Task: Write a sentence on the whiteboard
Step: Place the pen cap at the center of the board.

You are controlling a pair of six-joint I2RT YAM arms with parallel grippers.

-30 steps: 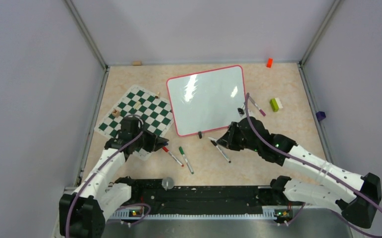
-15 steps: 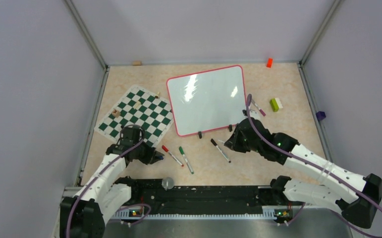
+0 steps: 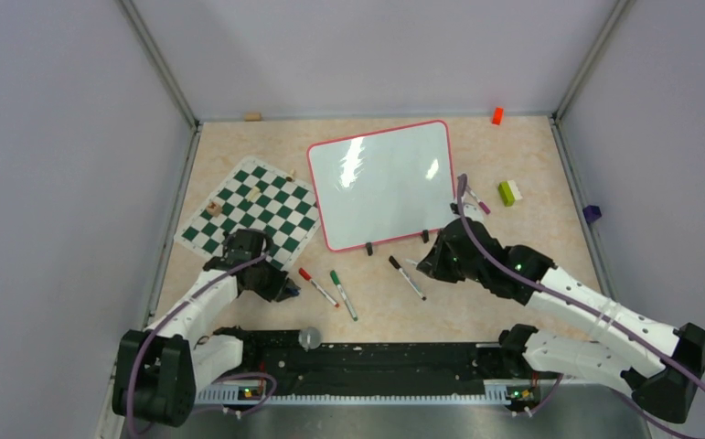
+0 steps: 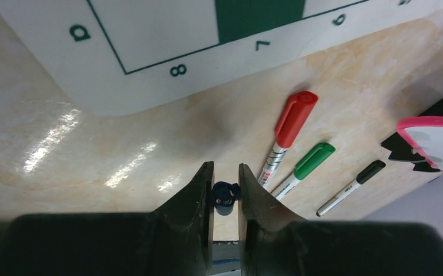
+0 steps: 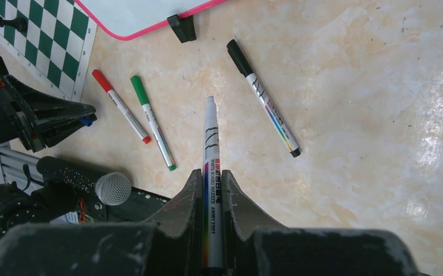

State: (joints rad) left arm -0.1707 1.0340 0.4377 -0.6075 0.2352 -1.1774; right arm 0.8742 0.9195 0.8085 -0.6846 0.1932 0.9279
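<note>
Counts:
- 1 whiteboard (image 3: 380, 178), 2 black clips (image 3: 369, 248) (image 3: 424, 236) on its near edge.
- 1 chessboard mat (image 3: 252, 208) left of it.
- 5 markers: red (image 3: 317, 286), green (image 3: 343, 294) and black (image 3: 407, 277) near that edge, purple-capped (image 3: 474, 199) at its right, one uncapped marker (image 5: 210, 149).
- 1 blue cap (image 4: 224, 195).
- 3 small blocks: orange (image 3: 496, 115), green-white (image 3: 509, 192), wooden (image 3: 253, 116).

whiteboard (image 3: 380, 183) wht, pink frame | chess mat (image 3: 251, 216) grn/wht checks | table (image 3: 540, 155) beige marbled

Surface: your desk (image 3: 531, 155) has a glossy, beige marbled top.
Back centre: the whiteboard (image 3: 380, 183) lies flat.
Left: the chess mat (image 3: 252, 215) lies just beside it.
Front: you have the red marker (image 3: 317, 286) and green marker (image 3: 343, 294) side by side, with the black marker (image 3: 406, 277) to their right.
Right: purple-capped marker (image 3: 478, 203), green-and-white block (image 3: 509, 192), orange block (image 3: 496, 115).
</note>
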